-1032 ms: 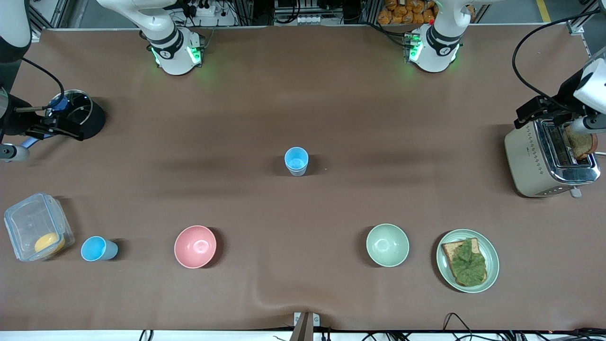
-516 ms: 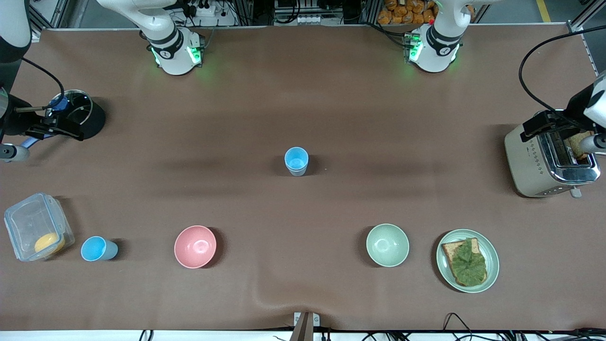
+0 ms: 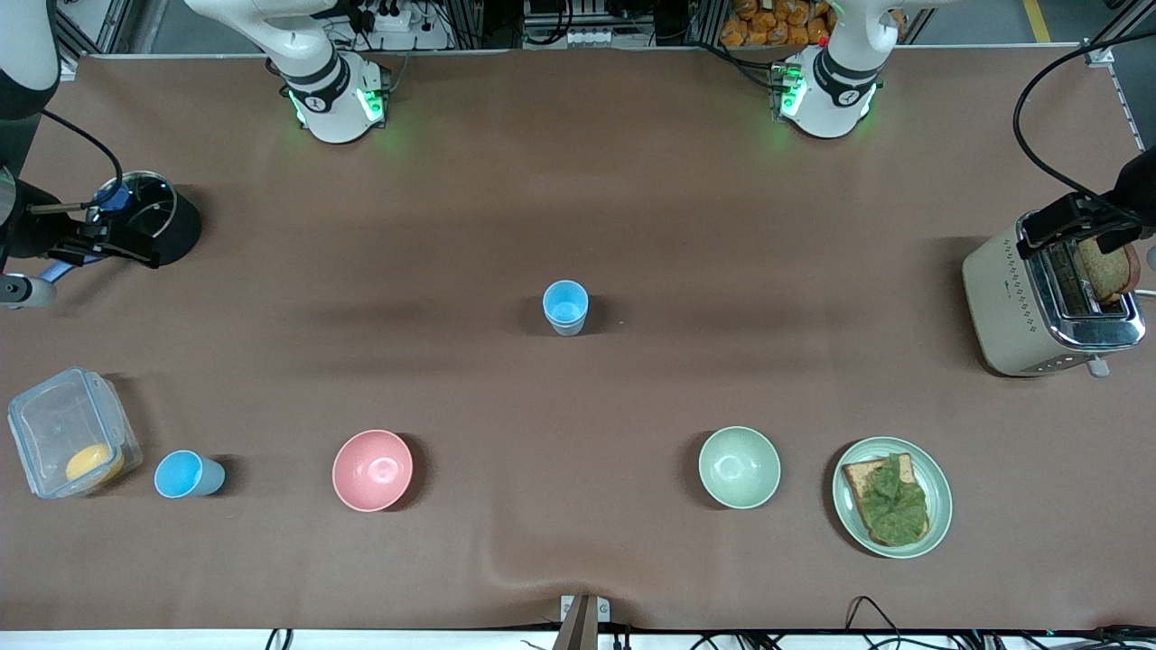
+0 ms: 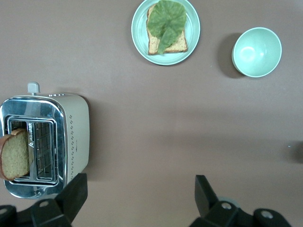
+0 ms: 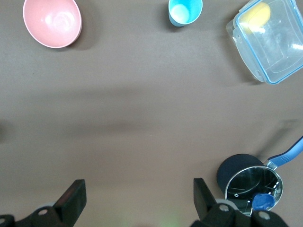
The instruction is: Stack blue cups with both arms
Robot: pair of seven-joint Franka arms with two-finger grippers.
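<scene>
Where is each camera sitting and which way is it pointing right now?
Front view: high across the table, facing both arm bases; shows the centre blue cup.
Left wrist view: looks down over the toaster; the left gripper, jaws open, edges the picture.
Right wrist view: looks down over the pot; right gripper, jaws open.
Shared: the pink bowl and the blue cup beside the container appear in the front and right wrist views.

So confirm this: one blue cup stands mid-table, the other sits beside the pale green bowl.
Wrong bowl. The front view shows the second blue cup between the clear food container and the pink bowl. The other blue cup does stand mid-table.
</scene>
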